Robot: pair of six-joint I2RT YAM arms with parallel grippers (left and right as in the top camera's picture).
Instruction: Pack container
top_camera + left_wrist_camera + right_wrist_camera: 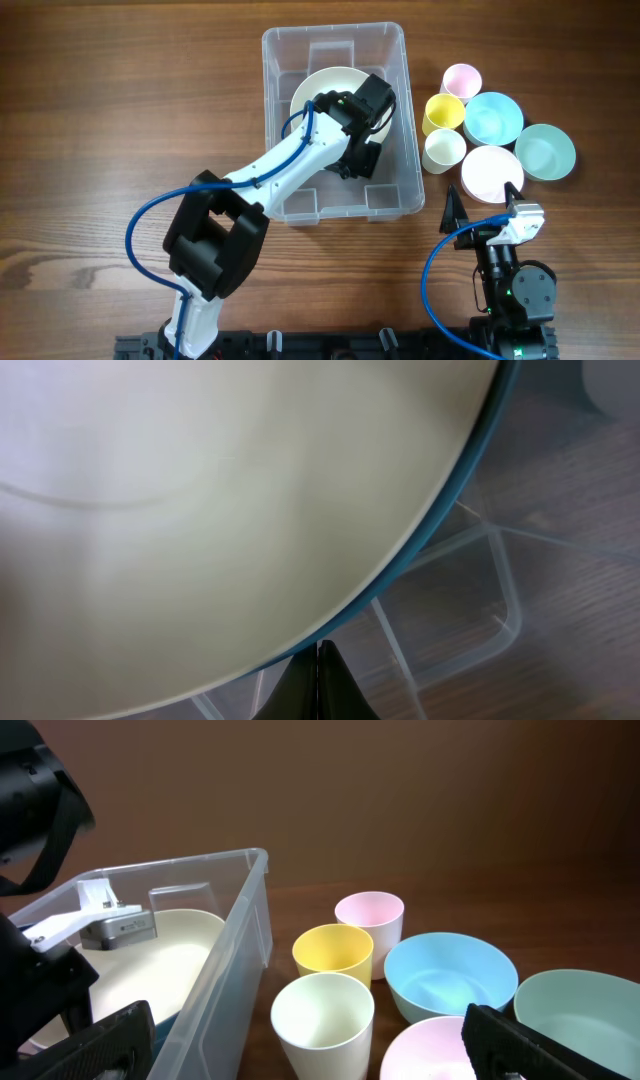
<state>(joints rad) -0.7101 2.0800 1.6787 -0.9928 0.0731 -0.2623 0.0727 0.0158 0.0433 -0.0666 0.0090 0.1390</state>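
The container (335, 30) is a clear plastic tub at the middle of the table, with a cream bowl (322, 90) lying in it. My left gripper (352, 165) reaches down inside the tub beside that bowl. In the left wrist view the cream bowl (200, 510), teal underneath, fills the frame, and my left gripper (318, 682) is shut on its rim. My right gripper (485, 203) hovers open right of the tub, near the front. In the right wrist view the right gripper (315, 1050) points toward a cream cup (322, 1020) beside the container's wall (230, 950).
Right of the tub stand a pink cup (461, 80), a yellow cup (444, 112) and a cream cup (443, 150). Beside them sit a blue bowl (493, 117), a green bowl (545, 152) and a pink bowl (491, 172). Bare wooden table (100, 100) lies to the left.
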